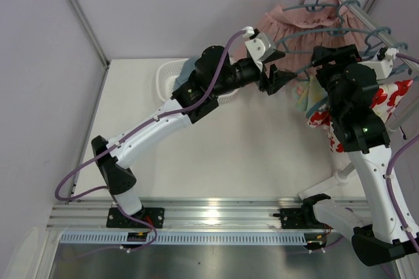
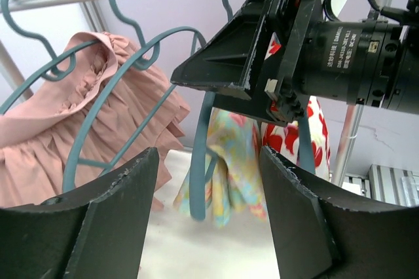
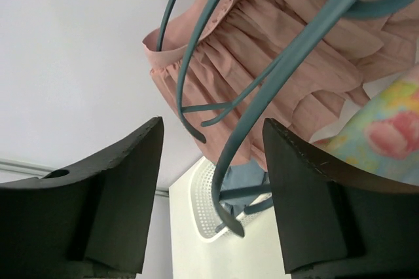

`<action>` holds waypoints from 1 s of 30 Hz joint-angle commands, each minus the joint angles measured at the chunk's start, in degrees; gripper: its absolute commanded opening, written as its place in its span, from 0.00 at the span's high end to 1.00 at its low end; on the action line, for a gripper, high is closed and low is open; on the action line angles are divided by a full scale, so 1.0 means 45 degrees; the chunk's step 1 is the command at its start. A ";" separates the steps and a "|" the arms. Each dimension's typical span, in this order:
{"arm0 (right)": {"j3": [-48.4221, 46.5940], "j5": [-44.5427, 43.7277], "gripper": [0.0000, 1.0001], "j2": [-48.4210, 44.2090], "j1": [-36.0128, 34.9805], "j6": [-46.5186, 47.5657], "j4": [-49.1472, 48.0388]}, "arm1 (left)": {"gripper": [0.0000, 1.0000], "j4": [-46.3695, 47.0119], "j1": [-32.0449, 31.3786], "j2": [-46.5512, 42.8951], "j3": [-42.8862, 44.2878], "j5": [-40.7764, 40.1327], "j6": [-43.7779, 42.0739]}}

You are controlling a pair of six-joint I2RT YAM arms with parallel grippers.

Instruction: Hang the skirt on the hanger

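Observation:
The pastel yellow, green and blue skirt (image 2: 232, 154) hangs in folds on a teal hanger (image 2: 199, 161) under the rail, just past my left gripper (image 2: 208, 154), which is open and empty. From above, the skirt (image 1: 302, 96) hangs between the two grippers. My left gripper (image 1: 273, 80) is just left of it. My right gripper (image 1: 322, 57) is open and empty above it. In the right wrist view the hanger's curved arm (image 3: 262, 115) runs between the open fingers of the right gripper (image 3: 213, 125) without touching them. A corner of the skirt (image 3: 386, 128) shows at the right.
A dusty-pink pleated skirt (image 1: 288, 27) hangs on another teal hanger at the rail's (image 1: 353, 4) left end. A white garment with red flowers (image 1: 393, 95) hangs at the right. A white perforated basket (image 1: 171, 76) holding blue cloth sits behind the left arm. The rack's foot (image 1: 327, 184) stands on the table.

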State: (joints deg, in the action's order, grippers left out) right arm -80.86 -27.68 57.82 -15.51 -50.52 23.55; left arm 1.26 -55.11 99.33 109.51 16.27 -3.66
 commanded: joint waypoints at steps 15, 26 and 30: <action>-0.1405 0.4194 0.14 -0.1443 0.0028 0.2046 0.2441 | 0.05 -0.1859 -0.0058 -0.3476 -0.2674 -0.3066 0.0966; -0.2031 0.6400 0.01 -0.2419 -0.0109 0.4369 0.3519 | 0.01 -0.5841 0.0392 -0.9686 -0.8025 -0.7090 0.4444; -0.1876 1.1143 0.01 -0.2284 -0.0109 0.5698 0.3341 | 0.00 -0.8633 0.0821 -1.2261 -0.9217 -0.8769 0.6163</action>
State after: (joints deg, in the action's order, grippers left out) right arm -87.83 5.32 46.92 -15.90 -31.99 39.33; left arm -26.50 -52.93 49.84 70.43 -15.22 16.21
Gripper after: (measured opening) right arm 0.991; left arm 0.994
